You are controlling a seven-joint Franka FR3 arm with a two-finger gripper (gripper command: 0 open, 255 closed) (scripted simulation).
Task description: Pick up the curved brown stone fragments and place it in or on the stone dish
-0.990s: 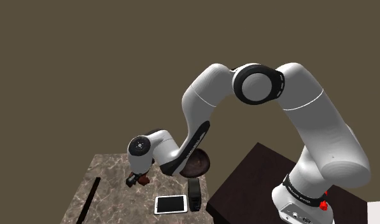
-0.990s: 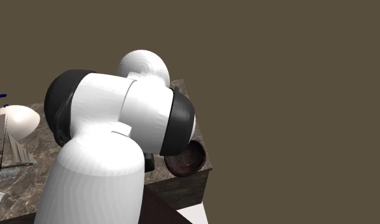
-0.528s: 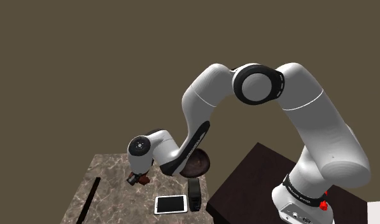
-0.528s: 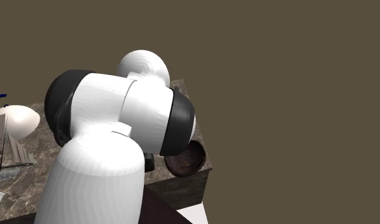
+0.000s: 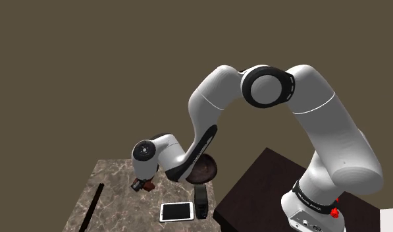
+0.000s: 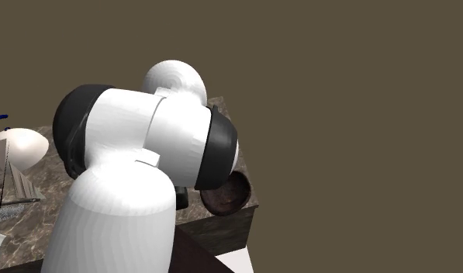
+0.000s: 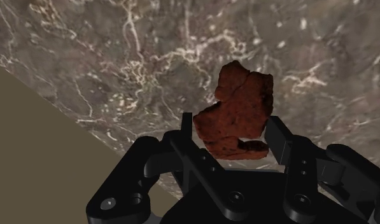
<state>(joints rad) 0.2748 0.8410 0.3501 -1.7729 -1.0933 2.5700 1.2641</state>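
Observation:
A rough, curved reddish-brown stone fragment (image 7: 240,100) sits between my gripper's (image 7: 232,132) two black fingers, which press on its two sides just above the marble table top (image 7: 118,70). In the shoulder view the gripper (image 5: 138,185) is low over the table near its middle, with the fragment (image 5: 148,187) at its tip. The dark brown stone dish (image 5: 206,170) stands at the table's far right edge, partly hidden behind my forearm. In the second exterior view the dish (image 6: 226,194) rests on the table's near corner.
A white tablet (image 5: 176,211) and an upright black object (image 5: 201,200) lie toward the shoulder view's lower right of the gripper. A long black stick (image 5: 91,205) lies along the table's left side. A white rounded vessel (image 6: 22,147) stands at the second exterior view's left.
The fingers have come together onto the stone fragment, having stood wide apart one second ago. The arm has hardly moved.

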